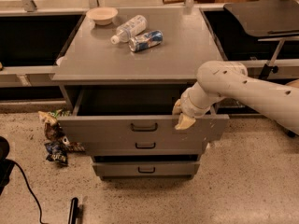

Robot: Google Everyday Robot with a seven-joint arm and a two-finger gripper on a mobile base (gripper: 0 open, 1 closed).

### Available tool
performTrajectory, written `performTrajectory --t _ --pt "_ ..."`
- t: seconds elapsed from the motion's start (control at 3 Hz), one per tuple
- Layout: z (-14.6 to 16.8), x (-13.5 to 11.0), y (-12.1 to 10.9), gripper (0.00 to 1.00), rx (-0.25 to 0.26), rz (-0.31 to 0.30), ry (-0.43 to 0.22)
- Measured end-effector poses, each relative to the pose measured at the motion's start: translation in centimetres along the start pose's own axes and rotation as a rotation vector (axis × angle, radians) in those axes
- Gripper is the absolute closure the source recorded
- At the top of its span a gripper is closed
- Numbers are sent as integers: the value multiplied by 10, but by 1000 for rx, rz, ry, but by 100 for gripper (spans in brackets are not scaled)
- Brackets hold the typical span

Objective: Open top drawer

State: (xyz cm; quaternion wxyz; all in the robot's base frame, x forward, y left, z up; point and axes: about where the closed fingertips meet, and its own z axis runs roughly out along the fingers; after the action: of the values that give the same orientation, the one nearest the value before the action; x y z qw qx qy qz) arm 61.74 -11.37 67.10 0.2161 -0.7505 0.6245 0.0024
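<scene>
The top drawer (103, 127) of the grey metal cabinet stands pulled out, its dark inside (126, 101) showing under the cabinet top (140, 59). Its tall front panel carries a small black bar handle (143, 126) at centre. My gripper (182, 115) sits at the panel's top edge, right of the handle, on the end of my white arm (243, 90), which reaches in from the right. Below are the two shorter drawers, the middle one (145, 146) and the bottom one (146, 170).
On the cabinet top lie a bowl (102, 15), a plastic bottle (128, 28) and a can (145, 40). Snack bags (53, 136) lie on the floor by the cabinet's left side. A black cable (23, 185) and a black object (73, 210) lie at the lower left. A dark table (261, 15) stands at the right.
</scene>
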Motion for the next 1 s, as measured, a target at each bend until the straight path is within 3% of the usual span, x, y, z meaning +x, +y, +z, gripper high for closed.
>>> performTrajectory --t 0.33,0.67,1.0 --pt "0 0 0 11 0 0 0" --pt "0 0 0 0 -1 0 0" --pt "4 -1 4 0 -30 -3 -13"
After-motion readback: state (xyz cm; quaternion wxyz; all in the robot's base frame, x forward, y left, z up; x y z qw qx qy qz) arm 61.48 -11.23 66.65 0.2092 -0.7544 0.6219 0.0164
